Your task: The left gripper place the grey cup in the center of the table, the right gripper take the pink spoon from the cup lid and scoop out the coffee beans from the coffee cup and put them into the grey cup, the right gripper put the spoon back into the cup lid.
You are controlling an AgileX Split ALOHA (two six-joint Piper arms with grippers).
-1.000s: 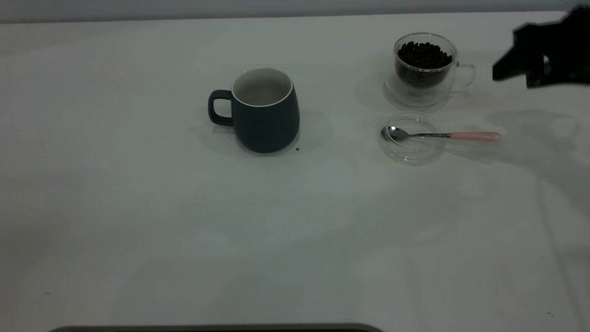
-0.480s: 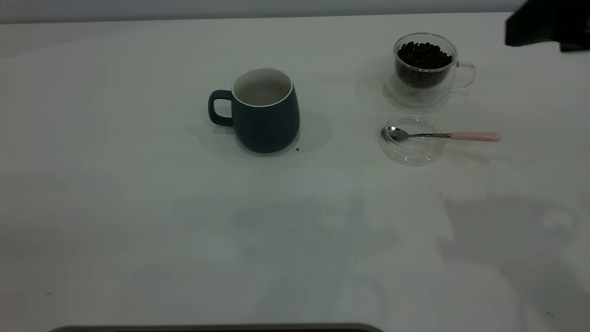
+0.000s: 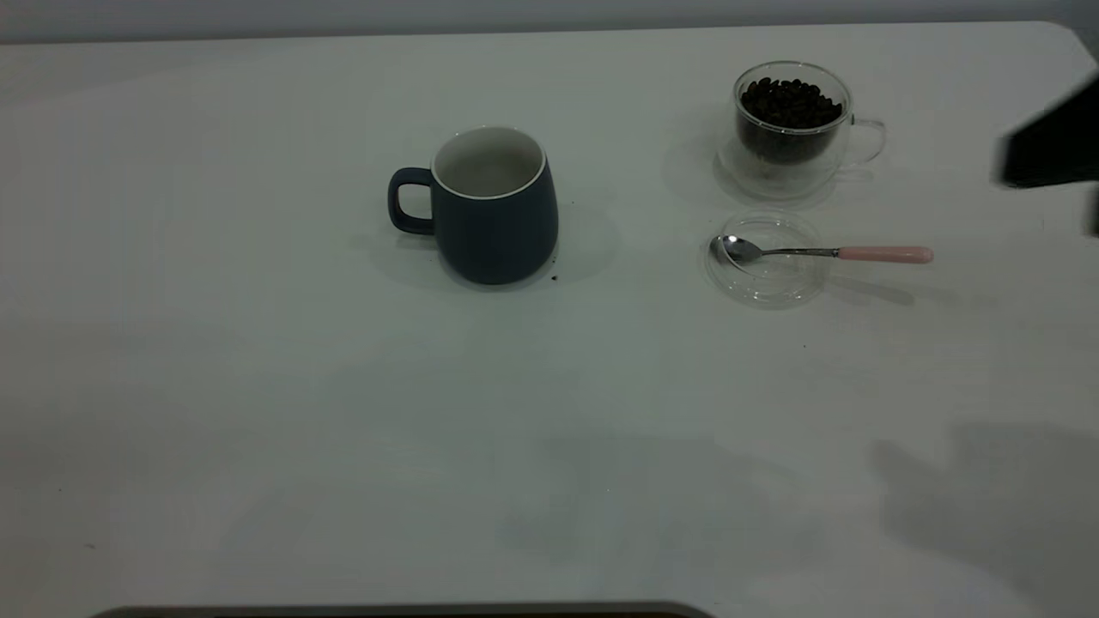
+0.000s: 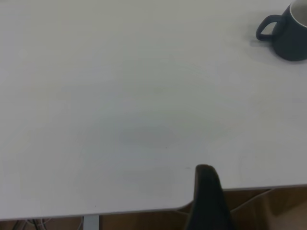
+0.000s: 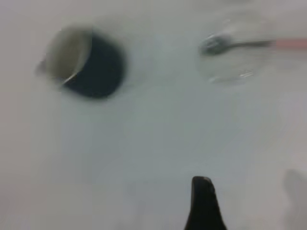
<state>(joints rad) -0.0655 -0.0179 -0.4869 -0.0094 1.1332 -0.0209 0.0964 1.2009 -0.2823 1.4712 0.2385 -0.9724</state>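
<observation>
White bench (image 3: 258, 429) is shared by cup lid (image 3: 767, 279) and pink spoon (image 3: 824, 252), handle aimed toward the nearer right claw (image 3: 1052, 150), which is empty, though whether it is open or closed cannot be told.

Dim, even light, soft shadows on the table (image 3: 258, 386); the right wrist view is motion-blurred.
</observation>
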